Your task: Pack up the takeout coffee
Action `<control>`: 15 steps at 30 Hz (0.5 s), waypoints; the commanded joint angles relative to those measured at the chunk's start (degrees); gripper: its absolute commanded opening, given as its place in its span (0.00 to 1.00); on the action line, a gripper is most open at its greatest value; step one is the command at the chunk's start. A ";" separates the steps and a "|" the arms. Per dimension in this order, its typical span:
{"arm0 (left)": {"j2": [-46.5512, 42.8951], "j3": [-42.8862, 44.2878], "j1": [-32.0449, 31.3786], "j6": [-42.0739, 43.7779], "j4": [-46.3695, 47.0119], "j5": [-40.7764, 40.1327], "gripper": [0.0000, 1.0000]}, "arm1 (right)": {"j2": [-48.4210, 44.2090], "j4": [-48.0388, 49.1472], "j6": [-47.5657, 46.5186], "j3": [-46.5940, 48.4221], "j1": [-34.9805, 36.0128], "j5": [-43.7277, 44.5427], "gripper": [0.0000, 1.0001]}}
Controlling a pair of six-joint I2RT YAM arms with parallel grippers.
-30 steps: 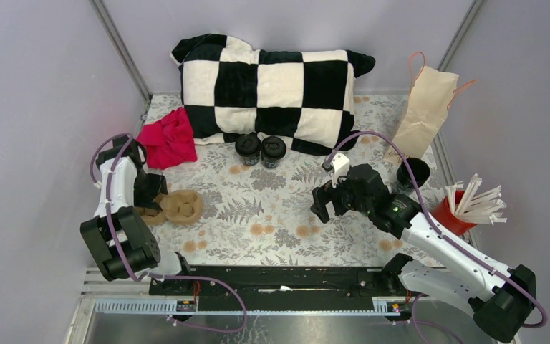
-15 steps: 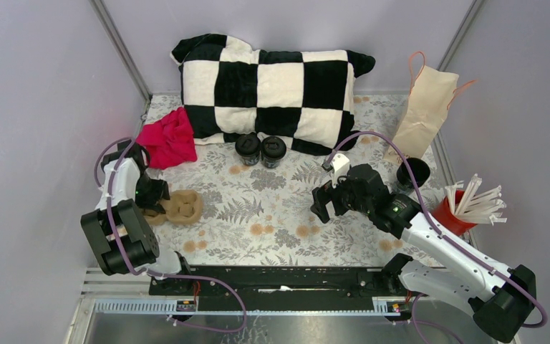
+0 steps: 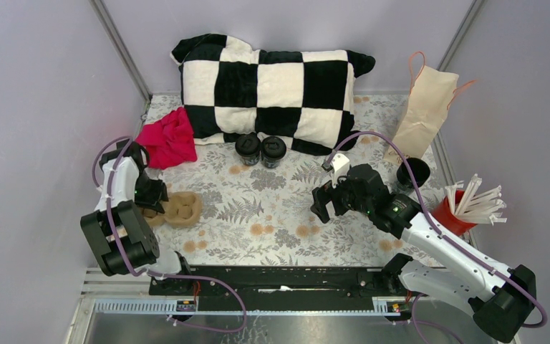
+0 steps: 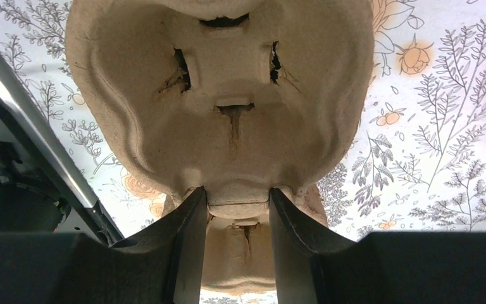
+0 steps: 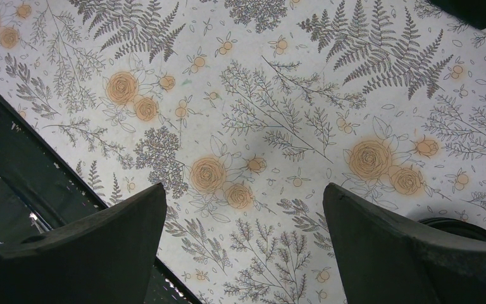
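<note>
The left gripper [image 4: 237,206] has drawn its fingers in over the last second, and they now pinch the narrow middle web of the pulp carrier [image 4: 228,114] near the left edge of the table [image 3: 279,229]; with that hold made, I judge the carrier ready to be dragged toward the drinks; the two coffee cups [image 3: 248,147] stand unpacked, side by side toward the far edge, just in front of the checkered pillow [image 3: 272,86]; the right gripper [image 5: 243,209] has not moved, fingers spread wide over bare cloth, holding nothing.
</note>
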 commanded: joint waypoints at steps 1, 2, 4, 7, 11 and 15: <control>-4.42 4.63 0.17 -0.45 -4.73 -1.33 0.33 | -0.26 2.34 -0.59 0.08 0.65 0.40 1.00; -5.00 5.00 0.21 -0.70 -5.39 -1.39 0.33 | -0.30 2.33 -0.56 0.02 0.72 0.38 1.00; -5.82 5.10 0.23 -0.80 -5.30 -1.42 0.32 | -0.43 2.55 -0.45 -0.23 0.74 0.39 1.00; -4.87 3.72 0.22 0.45 -3.45 1.20 0.24 | -0.52 3.23 -0.07 -0.81 0.84 0.09 1.00; -5.63 10.49 -6.18 -1.84 -5.46 -2.34 0.13 | -0.39 2.57 -0.26 -0.08 0.98 0.29 1.00; -1.58 8.40 -3.65 1.25 -6.93 -1.07 0.05 | -0.32 3.84 0.17 -0.73 1.19 -0.67 1.00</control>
